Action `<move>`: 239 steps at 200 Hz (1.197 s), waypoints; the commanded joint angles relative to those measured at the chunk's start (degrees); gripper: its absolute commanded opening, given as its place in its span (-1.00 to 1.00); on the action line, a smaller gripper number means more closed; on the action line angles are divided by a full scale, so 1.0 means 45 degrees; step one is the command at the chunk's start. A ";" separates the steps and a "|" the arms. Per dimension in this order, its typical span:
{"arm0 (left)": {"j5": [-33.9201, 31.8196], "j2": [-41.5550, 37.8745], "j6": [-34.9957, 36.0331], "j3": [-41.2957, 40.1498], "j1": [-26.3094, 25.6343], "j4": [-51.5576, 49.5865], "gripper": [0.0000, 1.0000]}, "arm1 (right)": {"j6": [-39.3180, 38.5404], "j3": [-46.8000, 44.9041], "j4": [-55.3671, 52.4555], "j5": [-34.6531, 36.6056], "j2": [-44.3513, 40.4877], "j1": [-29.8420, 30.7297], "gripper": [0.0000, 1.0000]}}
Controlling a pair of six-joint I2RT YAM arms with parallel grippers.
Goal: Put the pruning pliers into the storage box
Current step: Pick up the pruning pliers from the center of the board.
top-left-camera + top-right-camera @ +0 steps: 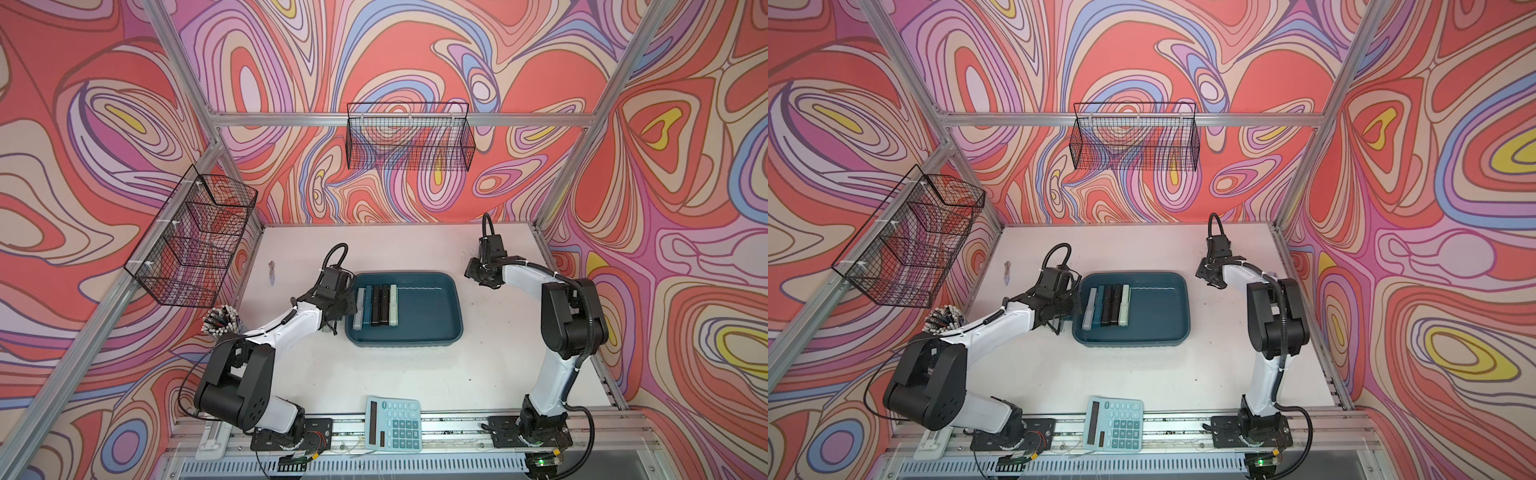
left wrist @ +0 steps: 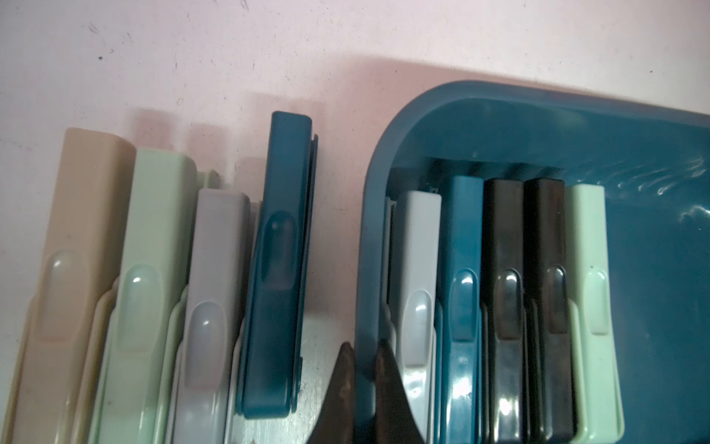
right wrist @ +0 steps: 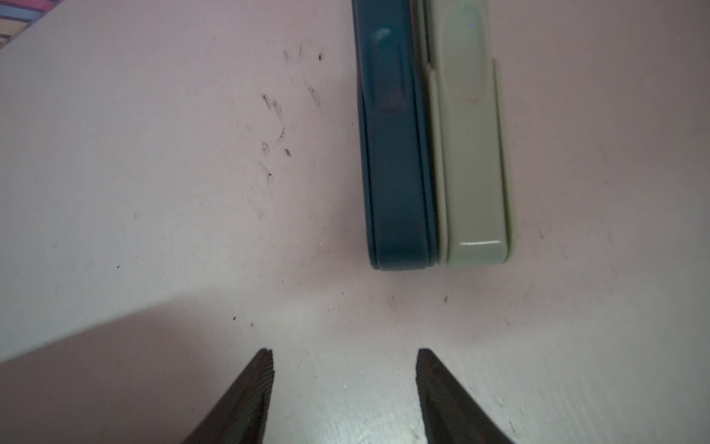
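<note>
The dark teal storage box [image 1: 432, 320] [image 1: 1158, 320] sits mid-table with several pruning pliers [image 1: 376, 305] [image 1: 1106, 305] lined up in its left part. My left gripper [image 1: 347, 309] [image 2: 365, 348] is shut on the box's left rim [image 2: 378, 184]. Just outside that rim lie beige [image 2: 77, 238], pale green [image 2: 153, 238], grey [image 2: 215, 269] and teal pliers [image 2: 282, 261], hidden under the arm in both top views. My right gripper [image 1: 480, 276] [image 3: 344, 351] hangs open over bare table to the right of the box. A teal [image 3: 395, 153] and a pale green pair [image 3: 472, 153] lie just beyond its tips.
A light blue calculator [image 1: 392, 424] lies at the front edge. A small lilac object [image 1: 272, 272] lies at the back left. Black wire baskets hang on the left wall [image 1: 195, 237] and back wall [image 1: 409, 139]. A bundle of pale-tipped sticks [image 1: 220, 324] sits by the left arm.
</note>
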 commanded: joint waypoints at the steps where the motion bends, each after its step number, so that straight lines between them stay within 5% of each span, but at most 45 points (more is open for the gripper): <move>1: -0.0081 -0.0128 0.0118 -0.0115 -0.0006 -0.0668 -0.89 | -0.0252 0.0245 0.0172 0.0055 0.0371 -0.0198 0.27; 180: -0.0130 0.0032 0.0189 0.0290 -0.0008 -0.1106 -0.88 | -0.0971 0.1318 0.1089 -0.0477 0.1948 -0.1172 0.34; 239: -0.0074 0.0214 0.0417 0.0626 0.0009 -0.1258 -0.89 | -0.1104 0.1258 0.1147 -0.0485 0.2026 -0.1162 0.05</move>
